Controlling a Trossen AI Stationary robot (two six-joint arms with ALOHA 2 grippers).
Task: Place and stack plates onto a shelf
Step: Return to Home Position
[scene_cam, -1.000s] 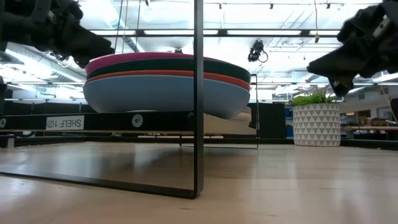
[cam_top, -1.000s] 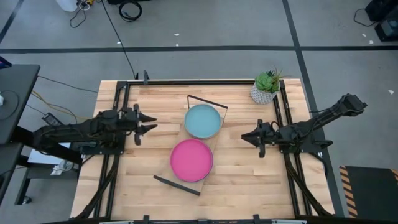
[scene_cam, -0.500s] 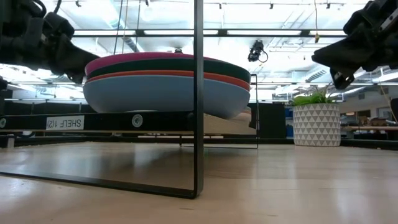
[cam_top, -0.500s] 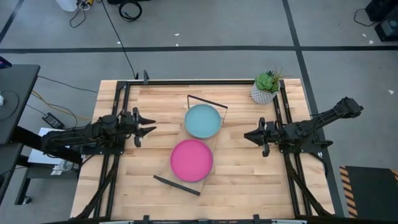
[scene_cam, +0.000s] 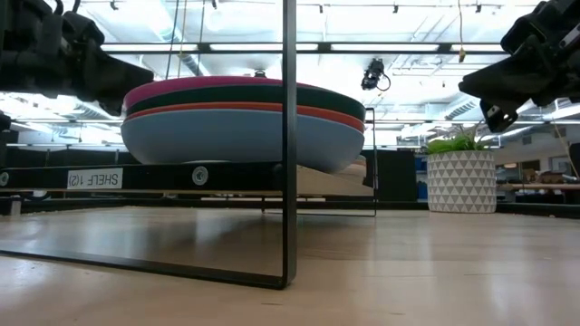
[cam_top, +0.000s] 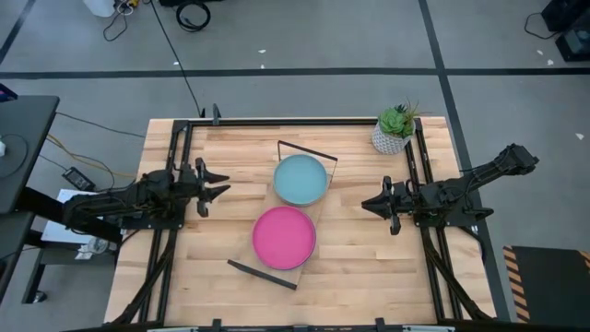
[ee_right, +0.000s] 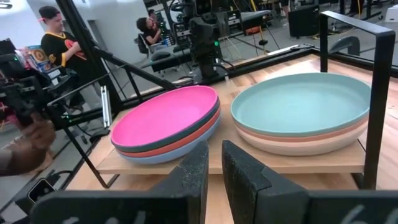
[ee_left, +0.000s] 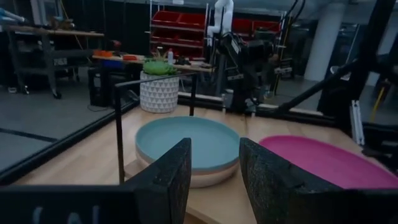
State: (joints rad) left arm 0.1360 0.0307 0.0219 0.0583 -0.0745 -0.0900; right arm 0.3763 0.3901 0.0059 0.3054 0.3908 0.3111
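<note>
The shelf point(cam_top: 319, 212) lies in the middle of the table and carries two stacks of plates on its plank point(ee_right: 249, 158). The near stack has a magenta plate point(cam_top: 284, 237) on top, with dark teal, orange and light blue plates under it point(ee_right: 168, 140). The far stack is topped by a light teal-blue plate point(cam_top: 300, 179), and tan and cream rims show beneath it point(ee_right: 298, 140). My left gripper point(cam_top: 225, 185) hovers open to the left of the shelf. My right gripper point(cam_top: 363, 204) hovers to the right of it, its fingers a narrow gap apart point(ee_right: 215, 165). Neither holds anything.
A potted plant point(cam_top: 392, 134) stands at the table's far right corner. Black wire frames rise at the shelf's far end point(cam_top: 309, 149) and near end point(scene_cam: 288, 136). Black rails run along the table's left and right sides. People stand in the room beyond the table point(ee_right: 53, 31).
Both grippers have drawn back a little from the shelf, the left toward the table's left edge and the right toward its right edge. The right arm's elbow has sunk slightly. The plates and shelf have stayed where they were.
</note>
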